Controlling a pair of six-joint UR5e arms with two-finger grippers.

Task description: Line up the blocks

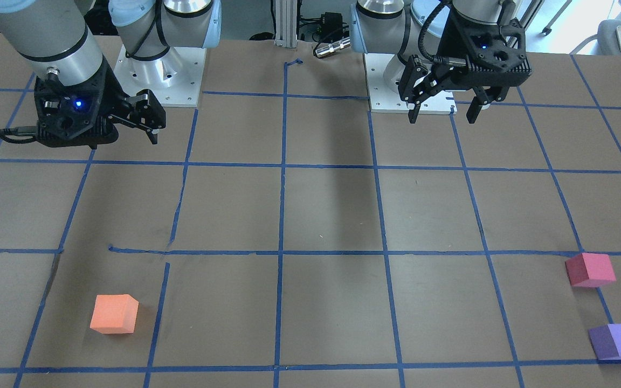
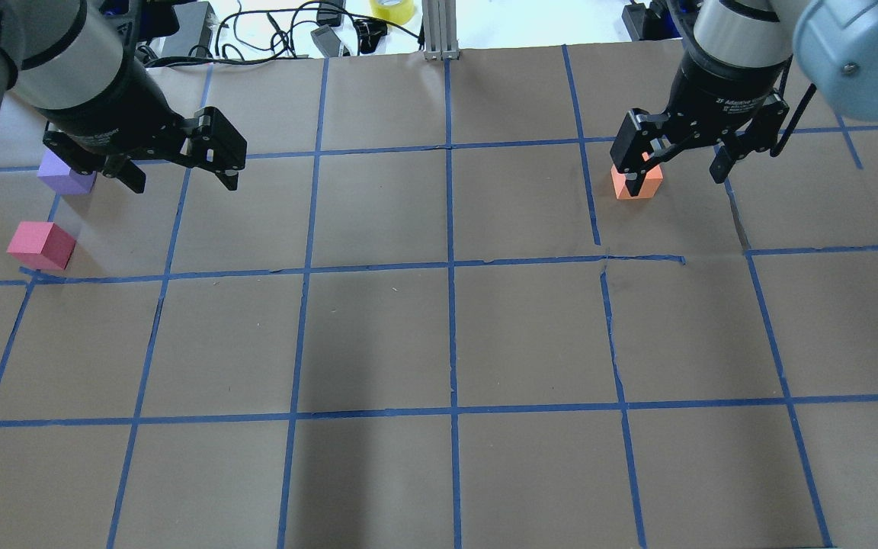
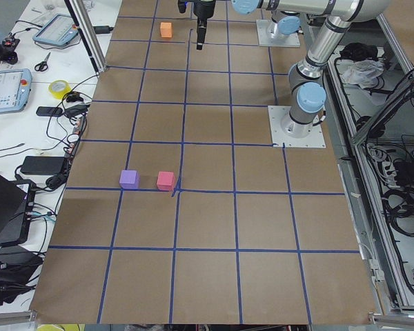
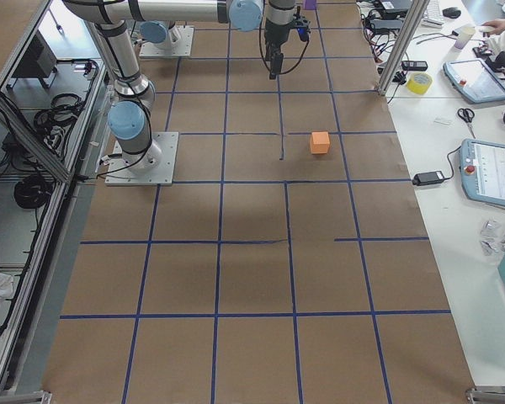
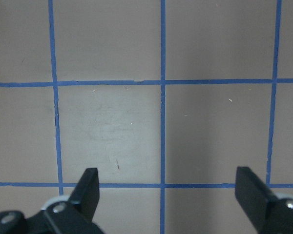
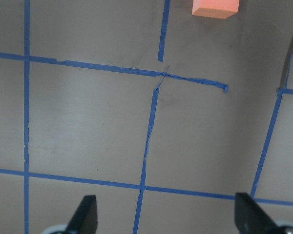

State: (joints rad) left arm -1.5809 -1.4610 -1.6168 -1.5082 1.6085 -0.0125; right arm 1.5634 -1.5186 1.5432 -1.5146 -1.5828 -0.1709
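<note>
While both arms are hanging above the table [image 2: 378, 343], I'm seeing the three blocks sitting on its brown paper, none of them in a grip. The orange block [image 1: 115, 313] is resting alone on the robot's right half, in a square of the blue tape [image 2: 450, 229] grid toward the operators' edge. The pink block [image 1: 591, 269] and the purple block [image 1: 618, 341] are lying near each other but apart at the far left end. The purple one is sitting farther from the robot's base, and the pink one is lying just beside a tape crossing. The orange one is sitting well apart from those two.

The left gripper [image 1: 442, 118] is hovering well out from its own base with its jaws spread wide and nothing between them. Its wrist camera is showing only bare paper and tape between the fingers [image 5: 88, 192]. The right gripper [image 2: 675, 181] is likewise holding its jaws wide apart and empty, raised off the table. In the overhead view it is overlapping the orange block. Its wrist camera, though, is showing that block at the top edge of the picture, well ahead of the fingers [image 6: 85, 214], so nothing is touching it.
</note>
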